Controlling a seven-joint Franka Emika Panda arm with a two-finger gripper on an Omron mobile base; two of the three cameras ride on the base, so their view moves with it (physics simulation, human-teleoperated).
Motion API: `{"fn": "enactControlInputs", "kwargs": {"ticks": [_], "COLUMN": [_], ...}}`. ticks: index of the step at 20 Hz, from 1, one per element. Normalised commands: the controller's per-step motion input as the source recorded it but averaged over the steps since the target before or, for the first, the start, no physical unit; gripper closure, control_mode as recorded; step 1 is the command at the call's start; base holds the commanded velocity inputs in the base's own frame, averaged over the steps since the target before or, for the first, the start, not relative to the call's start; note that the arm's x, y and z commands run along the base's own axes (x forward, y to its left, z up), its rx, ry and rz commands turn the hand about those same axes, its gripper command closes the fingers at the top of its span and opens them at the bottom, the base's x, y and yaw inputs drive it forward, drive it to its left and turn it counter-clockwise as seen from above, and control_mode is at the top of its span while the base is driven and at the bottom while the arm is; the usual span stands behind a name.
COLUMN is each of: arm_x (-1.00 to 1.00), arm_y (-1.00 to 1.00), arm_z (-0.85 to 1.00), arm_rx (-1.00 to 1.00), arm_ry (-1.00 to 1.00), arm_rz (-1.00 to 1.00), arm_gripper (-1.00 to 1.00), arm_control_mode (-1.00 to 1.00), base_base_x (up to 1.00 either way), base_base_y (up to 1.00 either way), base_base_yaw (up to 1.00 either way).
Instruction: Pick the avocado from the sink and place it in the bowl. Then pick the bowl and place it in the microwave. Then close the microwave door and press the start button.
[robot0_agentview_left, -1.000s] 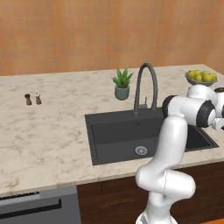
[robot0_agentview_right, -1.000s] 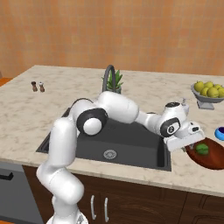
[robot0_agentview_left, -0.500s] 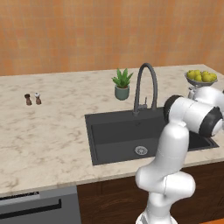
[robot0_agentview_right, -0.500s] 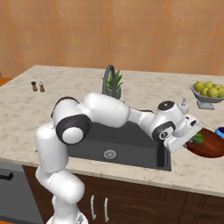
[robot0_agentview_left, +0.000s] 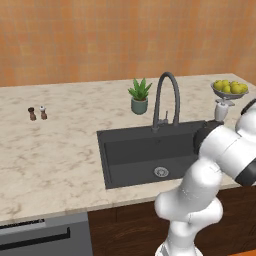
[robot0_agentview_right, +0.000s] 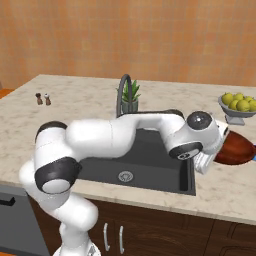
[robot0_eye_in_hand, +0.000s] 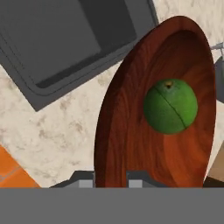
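Glossy green avocado (robot0_eye_in_hand: 170, 107) rests inside reddish-brown bowl (robot0_eye_in_hand: 127, 144)

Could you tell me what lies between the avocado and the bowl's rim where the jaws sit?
In the hand view, only bare reddish-brown bowl interior lies between the avocado and that rim.

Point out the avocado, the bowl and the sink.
avocado (robot0_eye_in_hand: 170, 107), hand view, middle of its green skin.
bowl (robot0_eye_in_hand: 127, 144), hand view, bare inner wall left of the fruit.
sink (robot0_agentview_left: 145, 160), left base view, basin floor beside the drain.
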Motion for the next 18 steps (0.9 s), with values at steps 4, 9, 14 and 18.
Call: {"fn": "enactControlInputs", "kwargs": {"ticks": [4, 9, 14, 18], "arm_x": [-0.55, -0.26, -0.05, -0.1], "arm_y": [0.73, 0.89, 0.99, 1.0], "arm_z": [0.69, 0.53, 0.4, 0.2], "arm_rx": [0.0, 0.0, -0.01, -0.07], "arm_ry": [-0.2, -0.05, 0.02, -0.02], "arm_rz": [0.18, 0.19, 0.11, 0.05], "arm_gripper": [1.0, 1.0, 1.0, 1.0], "arm_control_mode": [-1.0, -1.0, -1.0, -1.0], "base_base_x": [0.0, 0.0, 0.0, 0.0], "base_base_y": [0.0, 0.0, 0.0, 0.0], "base_base_yaw": [0.0, 0.0, 0.0, 0.0]}}
